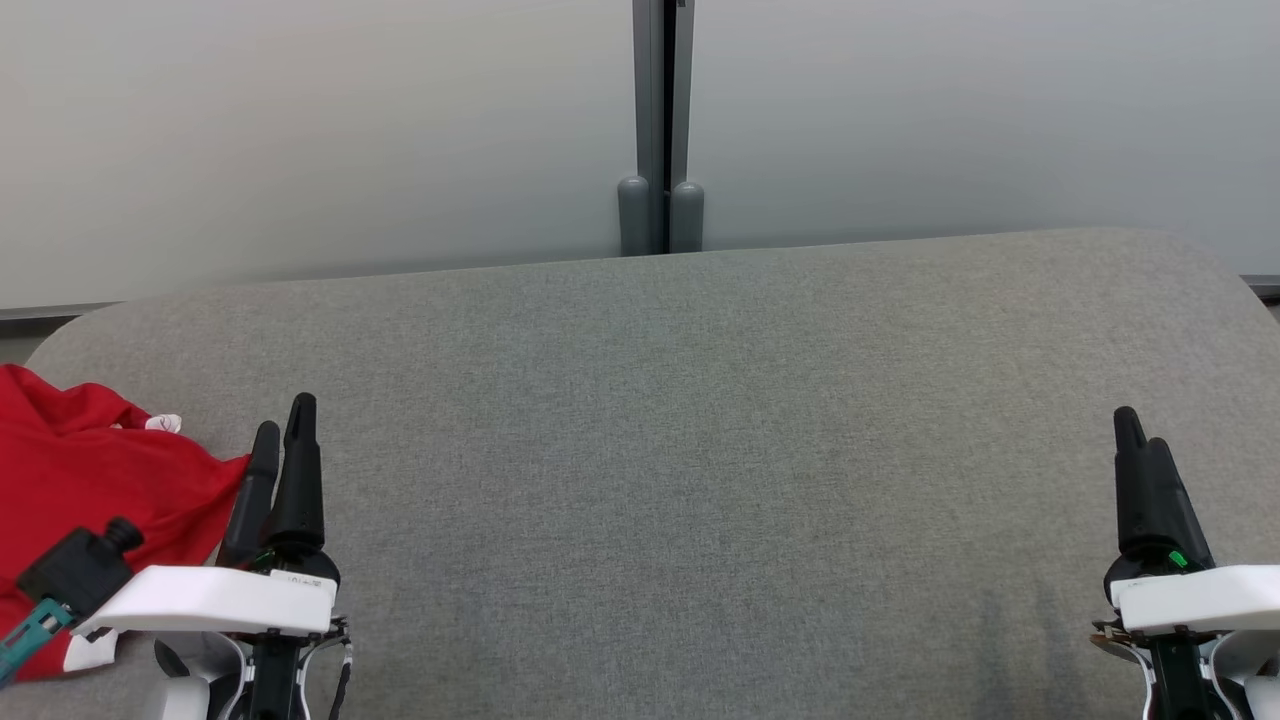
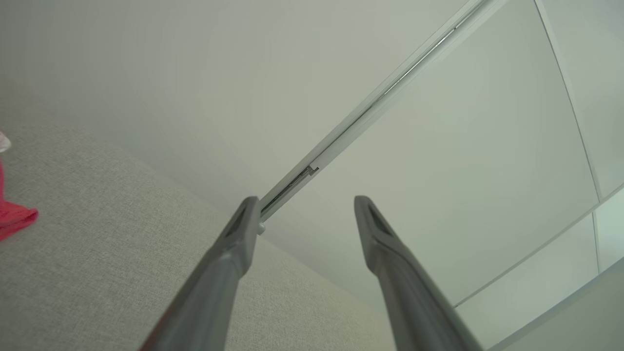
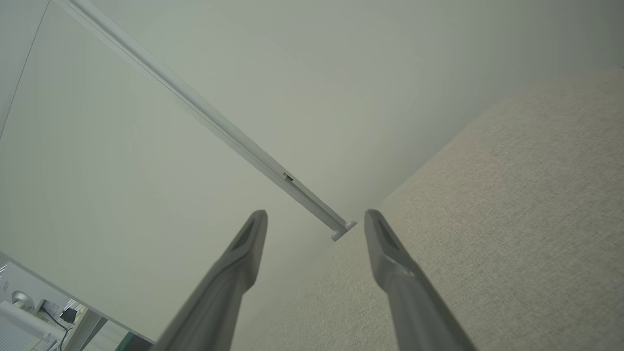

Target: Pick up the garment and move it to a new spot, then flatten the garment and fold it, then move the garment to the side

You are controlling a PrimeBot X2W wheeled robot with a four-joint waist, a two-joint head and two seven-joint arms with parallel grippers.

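Note:
A red garment (image 1: 80,480) with a bit of white trim lies bunched at the far left of the grey fabric surface (image 1: 700,450), partly cut off by the head view's left edge. Its red edge (image 2: 14,217) peeks in at the left of the left wrist view. My left gripper (image 1: 283,430) hovers just right of the garment, open and holding nothing (image 2: 304,207). My right gripper (image 1: 1140,430) stands at the far right of the surface, well away from the garment, open and holding nothing (image 3: 317,219).
The grey surface has rounded corners and ends at a pale wall (image 1: 300,130) behind it. A grey vertical post (image 1: 660,130) runs down the wall at the middle. A black and teal part (image 1: 60,590) juts from my left wrist over the garment.

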